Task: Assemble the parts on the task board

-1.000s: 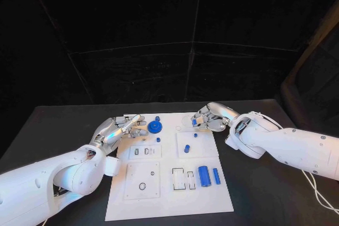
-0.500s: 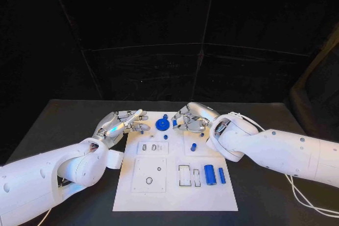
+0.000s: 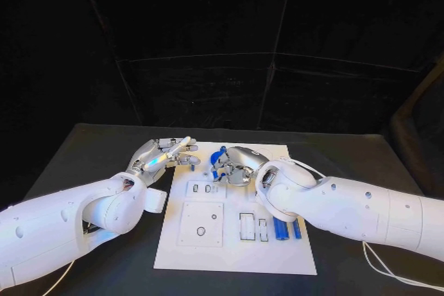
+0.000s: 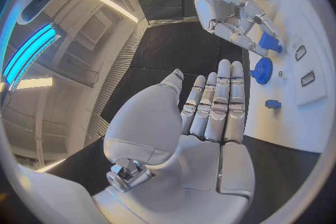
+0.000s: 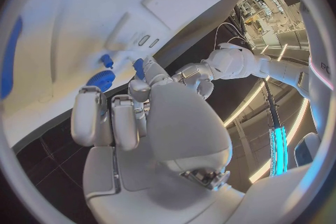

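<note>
1. Far left: the left hand (image 3: 165,153) hangs over the board's far left corner with its fingers (image 4: 218,102) straight and side by side, grasping nothing. I'd keep it there, or let it rest on the bare edge of the task board (image 3: 236,257) so the plate can't slide on the black worktop (image 3: 97,148)

2. Just right of that is the blue gear (image 3: 219,158), standing near the board's far edge, with a small blue peg (image 4: 273,104) beside it. The gear looks seated already, so don't knock it on the way in

3. Next over, the right hand (image 3: 239,165) is curled over that same spot, fingers clenched around a small blue part (image 4: 269,42) pinched at the tips, right above the board and close to the gear. That's the step in hand as I read it: getting this piece into its seat. Can't tell from here which hole it's meant for. Go slow, keep the piece square to the board, ease it down and only let go once it stops wobbling

4. Further right and nearer the robot, the two blue cylinders (image 3: 280,228) lie side by side next to the rectangular slots (image 3: 253,226), partly behind the right forearm. Watch that arm doesn't sweep them while the hand works
</note>
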`<act>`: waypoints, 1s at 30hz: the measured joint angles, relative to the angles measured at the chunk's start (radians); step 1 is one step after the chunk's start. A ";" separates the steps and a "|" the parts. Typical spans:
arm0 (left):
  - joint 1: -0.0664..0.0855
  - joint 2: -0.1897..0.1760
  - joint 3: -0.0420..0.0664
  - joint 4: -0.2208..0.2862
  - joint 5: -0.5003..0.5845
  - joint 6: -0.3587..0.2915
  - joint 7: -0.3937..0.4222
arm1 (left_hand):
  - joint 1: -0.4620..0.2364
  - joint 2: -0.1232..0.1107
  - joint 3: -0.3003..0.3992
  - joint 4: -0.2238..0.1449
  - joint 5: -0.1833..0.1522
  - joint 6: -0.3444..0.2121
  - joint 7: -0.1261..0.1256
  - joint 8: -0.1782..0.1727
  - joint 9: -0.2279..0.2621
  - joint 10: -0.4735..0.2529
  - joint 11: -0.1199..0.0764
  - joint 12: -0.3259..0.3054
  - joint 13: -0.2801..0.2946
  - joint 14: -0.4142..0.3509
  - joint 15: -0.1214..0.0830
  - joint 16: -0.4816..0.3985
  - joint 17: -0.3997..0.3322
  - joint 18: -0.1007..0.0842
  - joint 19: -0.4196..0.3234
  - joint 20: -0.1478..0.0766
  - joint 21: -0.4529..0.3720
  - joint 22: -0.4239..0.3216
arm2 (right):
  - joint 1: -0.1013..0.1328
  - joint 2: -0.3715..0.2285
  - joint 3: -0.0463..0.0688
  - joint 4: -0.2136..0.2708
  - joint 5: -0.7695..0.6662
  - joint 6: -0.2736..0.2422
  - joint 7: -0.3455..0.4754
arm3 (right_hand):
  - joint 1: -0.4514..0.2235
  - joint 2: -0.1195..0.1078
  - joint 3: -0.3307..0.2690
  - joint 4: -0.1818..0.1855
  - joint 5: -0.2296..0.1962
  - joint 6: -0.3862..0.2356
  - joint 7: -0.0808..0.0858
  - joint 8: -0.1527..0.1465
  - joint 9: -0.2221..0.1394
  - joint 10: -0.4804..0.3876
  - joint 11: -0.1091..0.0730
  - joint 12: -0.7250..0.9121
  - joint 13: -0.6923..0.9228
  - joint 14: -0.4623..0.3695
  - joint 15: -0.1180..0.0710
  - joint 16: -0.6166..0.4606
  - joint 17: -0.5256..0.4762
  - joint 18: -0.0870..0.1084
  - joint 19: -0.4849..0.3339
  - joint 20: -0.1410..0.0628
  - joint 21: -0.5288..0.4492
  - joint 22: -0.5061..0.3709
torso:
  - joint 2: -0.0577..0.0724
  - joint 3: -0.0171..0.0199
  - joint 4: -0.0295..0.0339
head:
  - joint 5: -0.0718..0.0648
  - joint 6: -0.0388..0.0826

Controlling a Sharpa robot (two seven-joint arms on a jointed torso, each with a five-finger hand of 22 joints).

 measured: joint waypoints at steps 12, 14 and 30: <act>0.001 0.007 0.000 -0.005 0.006 0.000 0.000 | 0.000 0.000 0.000 0.000 0.000 0.000 0.000 0.000 0.000 0.000 0.000 0.000 0.000 0.000 0.000 0.000 0.001 0.000 0.000 0.000 0.000 -0.001 | -0.028 0.032 -0.010 -0.013 -0.073 0.027 -0.033 | -0.009 -0.009 0.008 0.000 0.000 0.000 0.000 0.002 0.000 0.000 0.000 0.000 -0.001 0.000 0.000 0.000 0.000 0.000 0.000 0.000 0.000 -0.001 | 0.000 0.0022 -0.0030 | 0.012 -0.008; 0.001 0.008 0.000 -0.006 0.007 0.000 0.000 | 0.000 0.000 0.000 0.000 0.000 0.000 0.000 0.000 0.000 0.000 0.000 0.000 0.000 0.000 0.000 0.000 0.001 0.000 0.000 0.000 0.000 -0.001 | -0.029 0.034 -0.009 -0.013 -0.080 0.027 -0.034 | -0.011 -0.010 0.008 0.000 0.000 0.000 0.000 0.002 0.000 0.000 0.000 0.000 -0.001 0.000 0.000 0.000 0.000 0.000 0.000 0.000 0.000 -0.001 | 0.000 0.0024 -0.0031 | 0.013 -0.008; 0.001 0.014 0.000 -0.011 0.009 0.000 0.000 | 0.000 0.000 0.000 0.000 0.000 0.000 0.000 0.000 0.000 0.000 0.000 0.000 0.000 0.000 0.000 0.000 0.001 0.000 0.000 0.000 0.000 -0.001 | -0.033 0.038 -0.007 -0.016 -0.108 0.033 -0.041 | -0.017 -0.017 0.013 -0.002 0.003 0.000 0.000 0.001 -0.001 0.000 0.000 -0.001 0.000 0.000 0.000 0.000 0.000 0.000 0.000 0.000 0.000 -0.001 | 0.000 0.0023 -0.0035 | 0.016 -0.011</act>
